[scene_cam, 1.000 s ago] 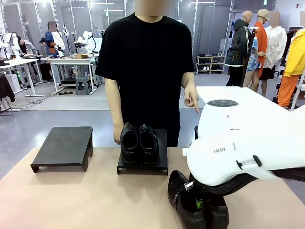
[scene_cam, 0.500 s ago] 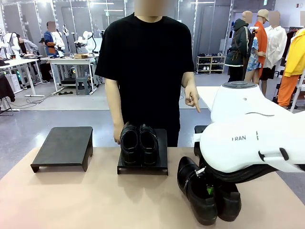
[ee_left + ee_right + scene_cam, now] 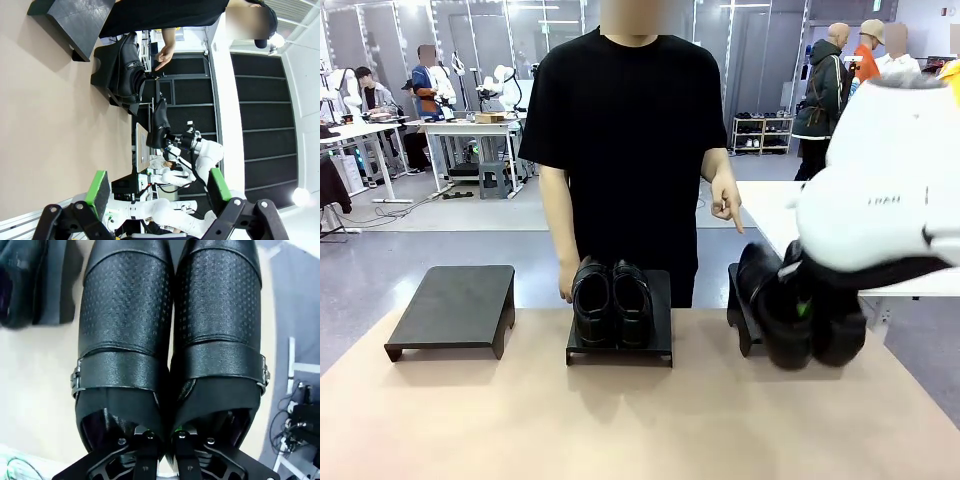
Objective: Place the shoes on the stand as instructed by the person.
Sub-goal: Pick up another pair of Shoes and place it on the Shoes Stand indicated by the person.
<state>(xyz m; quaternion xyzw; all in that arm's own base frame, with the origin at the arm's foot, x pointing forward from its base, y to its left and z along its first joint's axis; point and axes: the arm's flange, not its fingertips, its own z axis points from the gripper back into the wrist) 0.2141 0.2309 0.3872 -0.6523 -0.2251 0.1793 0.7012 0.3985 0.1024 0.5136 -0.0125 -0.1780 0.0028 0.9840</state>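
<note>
My right gripper [image 3: 803, 306] is shut on a pair of glossy black shoes [image 3: 798, 318] and holds them in the air, toes pointing away from me, just above the right stand [image 3: 737, 320]. In the right wrist view its fingers [image 3: 145, 436] pinch the inner walls of both shoes [image 3: 127, 315] together. A second pair [image 3: 612, 300] rests on the middle stand [image 3: 620, 355]. The person [image 3: 630, 130] stands behind the table, and one hand [image 3: 728, 208] points down toward the right stand. My left gripper [image 3: 157, 187] is open and holds nothing, well back from the stands.
A bare black stand [image 3: 455, 300] sits at the table's left. The tan tabletop [image 3: 520, 420] stretches out in front of the stands. Other people and workbenches are far behind the person.
My right arm has lifted the pair of shoes from the front right of the table, up and away toward the right stand. The person's pointing hand stays put.
</note>
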